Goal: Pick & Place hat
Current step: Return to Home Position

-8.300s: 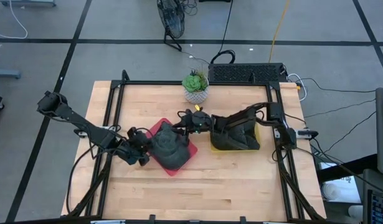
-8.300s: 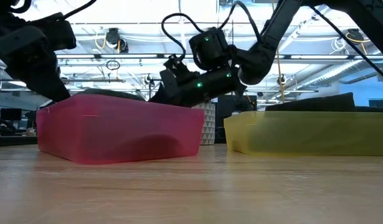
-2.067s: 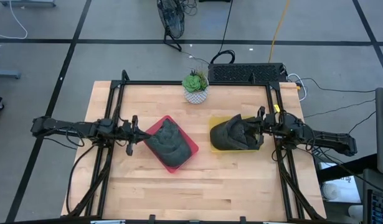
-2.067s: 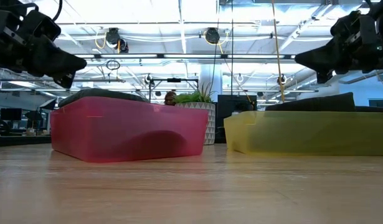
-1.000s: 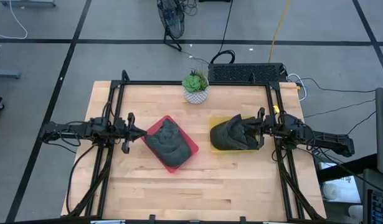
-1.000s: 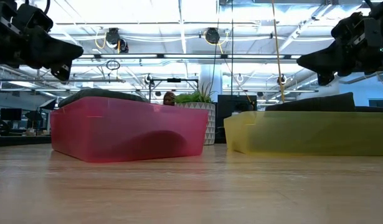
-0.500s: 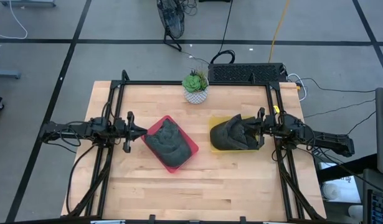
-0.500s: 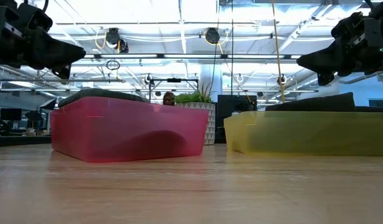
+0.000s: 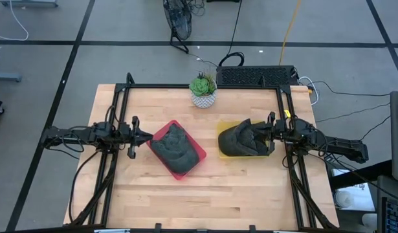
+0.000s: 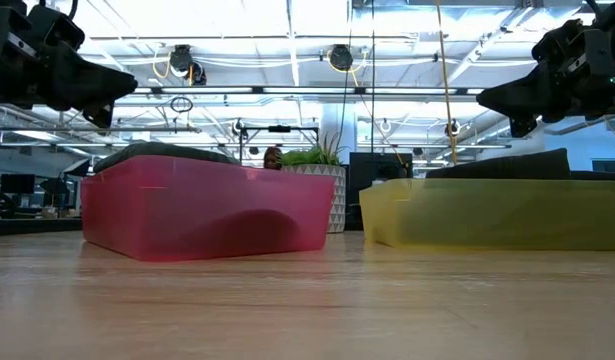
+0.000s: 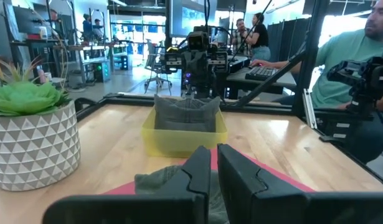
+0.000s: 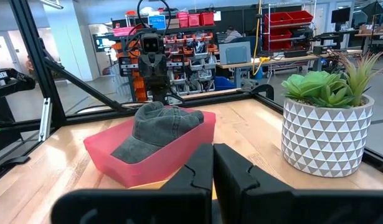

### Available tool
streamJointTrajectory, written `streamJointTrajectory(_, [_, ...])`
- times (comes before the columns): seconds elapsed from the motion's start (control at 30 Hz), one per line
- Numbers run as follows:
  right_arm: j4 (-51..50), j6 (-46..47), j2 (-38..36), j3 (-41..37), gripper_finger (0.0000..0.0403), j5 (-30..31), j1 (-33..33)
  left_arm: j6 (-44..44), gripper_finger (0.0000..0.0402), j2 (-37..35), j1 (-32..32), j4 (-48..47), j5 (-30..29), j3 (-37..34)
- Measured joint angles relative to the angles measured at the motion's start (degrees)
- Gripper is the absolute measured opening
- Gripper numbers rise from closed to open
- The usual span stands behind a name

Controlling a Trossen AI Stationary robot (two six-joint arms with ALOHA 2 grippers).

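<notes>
A: Which step do we judge we are in?

B: The retreat to rest, by the look of it. The dark gray cap (image 9: 176, 149) lies in the red bin (image 10: 207, 210), left of the middle of the bench (image 9: 218, 194). The black caps (image 9: 241, 141) sit piled in the yellow bin (image 10: 487, 215) to its right. We see no cap loose on the boards, so the sorting looks finished.

A: And the arms?

B: Both are raised and stretched inward from the bench's sides. The left pincer (image 9: 147, 136) points at the red bin's nearest corner, just beside it but apart from it. The right pincer (image 9: 266, 134) hangs at the yellow bin's outer side, above its rim as far as we can tell. Each wrist view shows its two fingers drawn together with only a sliver between them. So both are closed and gripping nothing.

A: So what does the next move call for?

B: Little, we think. If this pose is the rest pose, we only hold it. If not, each arm should pull away from its bin without nudging the wall — the left tip is close to that corner. The potted succulent (image 9: 202, 90) at the far edge is well apart from both.
</notes>
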Motion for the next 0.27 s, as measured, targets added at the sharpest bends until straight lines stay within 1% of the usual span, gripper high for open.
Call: streamJointTrajectory(0.27, [0.0,0.0,0.0,0.0,0.0000,0.0,0.0,0.0,0.0037,0.0,0.0,0.4,0.0,0.0])
